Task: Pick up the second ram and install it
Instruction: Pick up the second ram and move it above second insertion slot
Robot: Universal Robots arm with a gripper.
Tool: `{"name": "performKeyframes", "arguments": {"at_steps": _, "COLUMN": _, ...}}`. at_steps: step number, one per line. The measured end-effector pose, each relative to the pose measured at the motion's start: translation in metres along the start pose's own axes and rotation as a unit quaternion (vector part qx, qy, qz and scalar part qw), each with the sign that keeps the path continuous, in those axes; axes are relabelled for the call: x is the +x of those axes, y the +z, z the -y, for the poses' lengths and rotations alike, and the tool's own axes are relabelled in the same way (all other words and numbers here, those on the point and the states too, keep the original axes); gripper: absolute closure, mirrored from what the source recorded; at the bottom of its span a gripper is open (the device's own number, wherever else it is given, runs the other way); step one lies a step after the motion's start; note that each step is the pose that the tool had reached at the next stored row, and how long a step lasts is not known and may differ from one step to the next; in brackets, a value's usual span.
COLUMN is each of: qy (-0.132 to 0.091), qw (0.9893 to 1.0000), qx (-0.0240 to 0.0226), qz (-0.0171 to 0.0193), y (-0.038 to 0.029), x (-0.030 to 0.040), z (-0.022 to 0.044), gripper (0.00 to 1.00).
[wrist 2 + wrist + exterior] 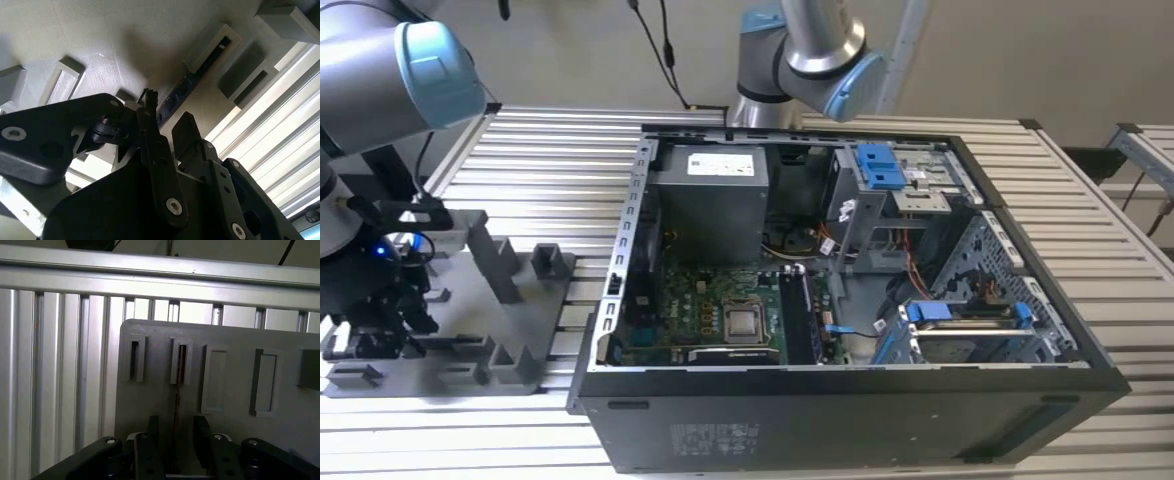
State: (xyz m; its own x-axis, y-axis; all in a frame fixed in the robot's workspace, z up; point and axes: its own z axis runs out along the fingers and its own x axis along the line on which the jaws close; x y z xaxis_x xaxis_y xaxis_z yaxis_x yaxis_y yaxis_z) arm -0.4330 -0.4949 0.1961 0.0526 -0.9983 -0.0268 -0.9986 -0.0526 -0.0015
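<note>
The second ram (pixel 177 390) is a thin dark stick standing on its edge in a slot of the grey fixture plate (pixel 230 345). In the second wrist view the ram (pixel 173 95) shows its row of dark chips and runs up to a slot. My gripper (pixel 176 440) is open and straddles the ram's near end. One black finger (pixel 152 437) stands on each side of it, with a gap to the stick. The gripper (pixel 167 122) sits just over the plate. In the exterior view my gripper (pixel 380 320) hangs low over the fixture plate (pixel 494 300) at the left.
An open computer case (pixel 854 390) stands in the middle of the slatted aluminium table (pixel 547 140), with the motherboard (pixel 707 300) on its floor. A second robot arm (pixel 801 50) rises behind the case. Grey posts (pixel 494 260) stick up from the fixture plate.
</note>
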Motion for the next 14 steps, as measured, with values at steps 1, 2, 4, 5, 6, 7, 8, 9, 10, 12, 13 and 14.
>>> {"name": "performKeyframes", "arguments": {"at_steps": 1, "qy": 0.000, "qw": 1.0000, "qx": 0.0000, "qz": 0.0000, "y": 0.0000, "x": 0.0000, "z": 0.0000, "gripper": 0.60}}
{"name": "performKeyframes", "arguments": {"at_steps": 2, "qy": 0.000, "qw": 1.0000, "qx": 0.0000, "qz": 0.0000, "y": 0.0000, "x": 0.0000, "z": 0.0000, "gripper": 0.67}}
{"name": "performKeyframes", "arguments": {"at_steps": 4, "qy": 0.000, "qw": 1.0000, "qx": 0.0000, "qz": 0.0000, "y": 0.0000, "x": 0.0000, "z": 0.0000, "gripper": 0.73}}
{"name": "performKeyframes", "arguments": {"at_steps": 5, "qy": 0.000, "qw": 1.0000, "qx": 0.0000, "qz": 0.0000, "y": 0.0000, "x": 0.0000, "z": 0.0000, "gripper": 0.73}}
{"name": "performKeyframes", "arguments": {"at_steps": 6, "qy": 0.000, "qw": 1.0000, "qx": 0.0000, "qz": 0.0000, "y": 0.0000, "x": 0.0000, "z": 0.0000, "gripper": 0.73}}
{"name": "performKeyframes", "arguments": {"at_steps": 7, "qy": 0.000, "qw": 1.0000, "qx": 0.0000, "qz": 0.0000, "y": 0.0000, "x": 0.0000, "z": 0.0000, "gripper": 0.73}}
{"name": "performKeyframes", "arguments": {"at_steps": 8, "qy": 0.000, "qw": 1.0000, "qx": 0.0000, "qz": 0.0000, "y": 0.0000, "x": 0.0000, "z": -0.0001, "gripper": 0.76}}
{"name": "performKeyframes", "arguments": {"at_steps": 9, "qy": 0.000, "qw": 1.0000, "qx": 0.0000, "qz": 0.0000, "y": 0.0000, "x": 0.0000, "z": -0.0001, "gripper": 0.76}}
{"name": "performKeyframes", "arguments": {"at_steps": 10, "qy": 0.000, "qw": 1.0000, "qx": 0.0000, "qz": 0.0000, "y": 0.0000, "x": 0.0000, "z": -0.0001, "gripper": 0.83}}
{"name": "performKeyframes", "arguments": {"at_steps": 12, "qy": 0.000, "qw": 1.0000, "qx": 0.0000, "qz": 0.0000, "y": 0.0000, "x": 0.0000, "z": -0.0001, "gripper": 0.83}}
{"name": "performKeyframes", "arguments": {"at_steps": 13, "qy": 0.000, "qw": 1.0000, "qx": 0.0000, "qz": 0.0000, "y": 0.0000, "x": 0.0000, "z": -0.0001, "gripper": 0.83}}
{"name": "performKeyframes", "arguments": {"at_steps": 14, "qy": 0.000, "qw": 1.0000, "qx": 0.0000, "qz": 0.0000, "y": 0.0000, "x": 0.0000, "z": -0.0001, "gripper": 0.83}}
